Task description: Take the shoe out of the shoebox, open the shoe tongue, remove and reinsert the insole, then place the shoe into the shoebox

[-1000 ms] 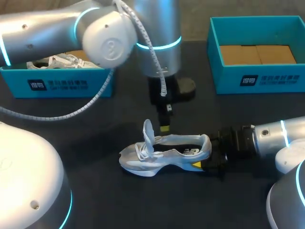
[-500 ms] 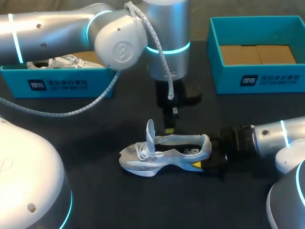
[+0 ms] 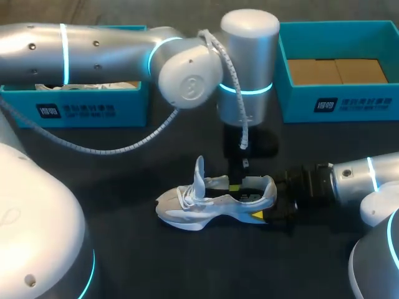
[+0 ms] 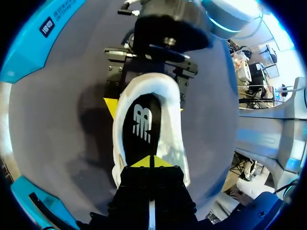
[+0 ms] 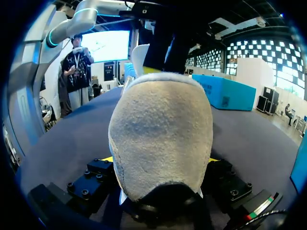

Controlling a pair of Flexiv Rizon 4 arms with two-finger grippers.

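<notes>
At the upper left of the head view stands the left box [image 3: 87, 111], with a second shoe [image 3: 59, 85] lying in it. The left arm [image 3: 93, 53] comes in over that box and ends above the middle of the bench [image 3: 137, 261], its wrist pointing straight down.

The left gripper [image 3: 234, 185] is in the mouth of the shoe [image 3: 206, 202], which lies on its sole at centre frame, out of both boxes, toe toward the left. The tongue [image 3: 199, 173] stands pulled up and forward, leaving the mouth wide. That is probably why the gripper can enter from above. In the left wrist view its yellow tips are pressed together with only a thin seam between them, and they point at the near end of the dark insole [image 4: 144, 124]. The insole lies flat in the shoe. I cannot tell whether the tips have pinched its edge. The step in hand looks like reaching down into the shoe for the insole.

To the right, the right gripper [image 3: 269, 202] is clenched on the heel, one yellow tip on each side. The right wrist view shows the grey heel filling the space between its fingers. This grip likely pins the shoe so that it does not rise with the insole.

At the upper right the right box [image 3: 340, 103] shows only its brown floor, so it is ready for the shoe's return.
</notes>
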